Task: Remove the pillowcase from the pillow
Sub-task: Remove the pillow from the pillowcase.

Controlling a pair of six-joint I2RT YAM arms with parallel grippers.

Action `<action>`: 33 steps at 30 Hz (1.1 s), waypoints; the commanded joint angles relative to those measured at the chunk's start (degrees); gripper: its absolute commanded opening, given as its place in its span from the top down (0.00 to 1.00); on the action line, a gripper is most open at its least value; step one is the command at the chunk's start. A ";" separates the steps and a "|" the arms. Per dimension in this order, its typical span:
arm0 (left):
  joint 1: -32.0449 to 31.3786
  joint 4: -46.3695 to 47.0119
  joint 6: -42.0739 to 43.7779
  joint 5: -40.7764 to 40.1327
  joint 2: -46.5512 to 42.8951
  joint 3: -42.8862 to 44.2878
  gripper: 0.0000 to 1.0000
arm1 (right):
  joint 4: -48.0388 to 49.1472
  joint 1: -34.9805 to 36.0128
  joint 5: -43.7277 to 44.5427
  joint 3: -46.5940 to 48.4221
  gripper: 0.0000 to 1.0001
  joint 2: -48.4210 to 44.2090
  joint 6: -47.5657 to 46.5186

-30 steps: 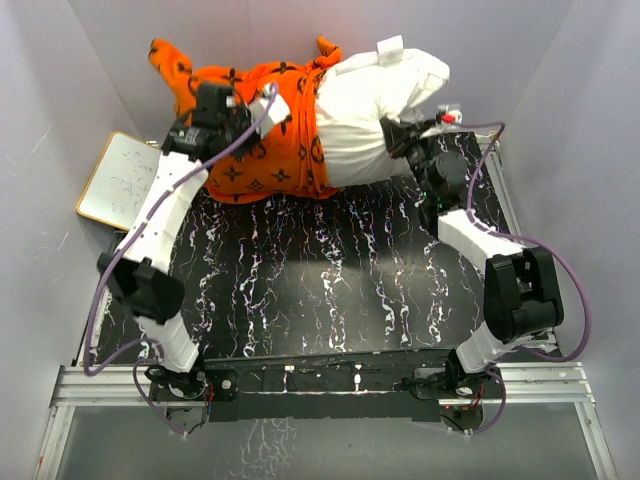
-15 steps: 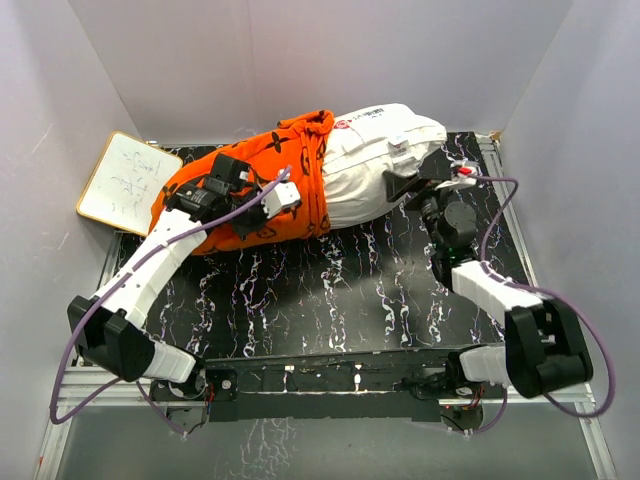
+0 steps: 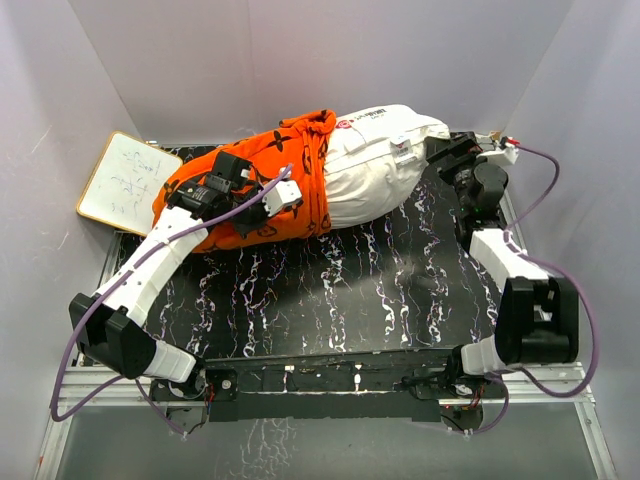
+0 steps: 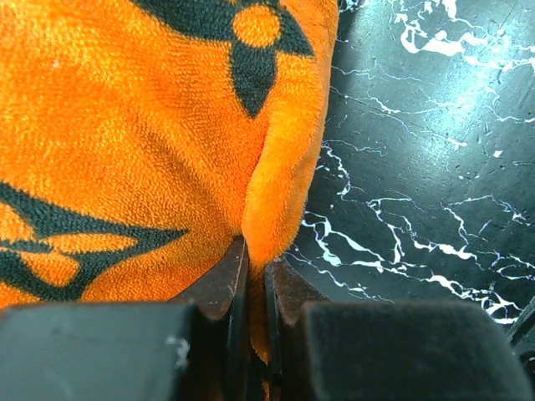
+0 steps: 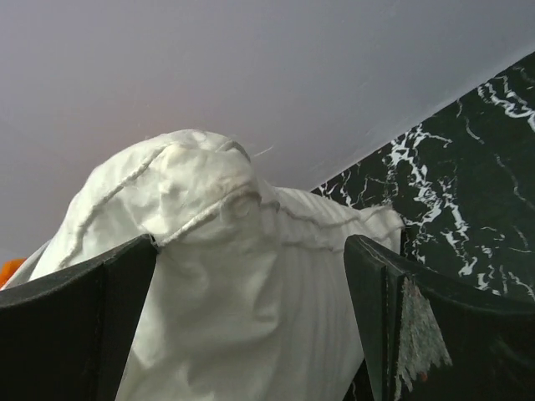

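The orange pillowcase with black motifs covers the left half of the white pillow, which lies across the back of the black marbled table. My left gripper rests on the case and is shut on a fold of the orange plush; the fold runs down between its fingers. My right gripper stands open at the pillow's right end. In the right wrist view the crumpled white corner sits between the wide-apart jaws and is not squeezed.
A white board with a tan frame lies at the back left, partly off the table. Grey walls close in the back and both sides. Bare marbled tabletop shows to the right of the held fold.
The right gripper has opened, let go of the pillow and swung to its right end. Pillow and case have dropped from a lifted, spread pose to lie on the table.
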 commanded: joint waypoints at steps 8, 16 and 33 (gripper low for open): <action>0.18 -2.59 1.35 1.64 0.35 4.04 1.00 | 12.98 3.75 -14.36 10.27 0.02 9.75 8.92; 0.18 -4.04 2.28 2.44 3.16 8.59 1.00 | 10.97 10.31 -19.69 12.90 0.02 14.18 1.84; 0.18 -0.69 -1.54 -1.51 3.28 18.43 0.68 | -5.04 13.38 -5.27 14.12 0.92 12.94 -20.39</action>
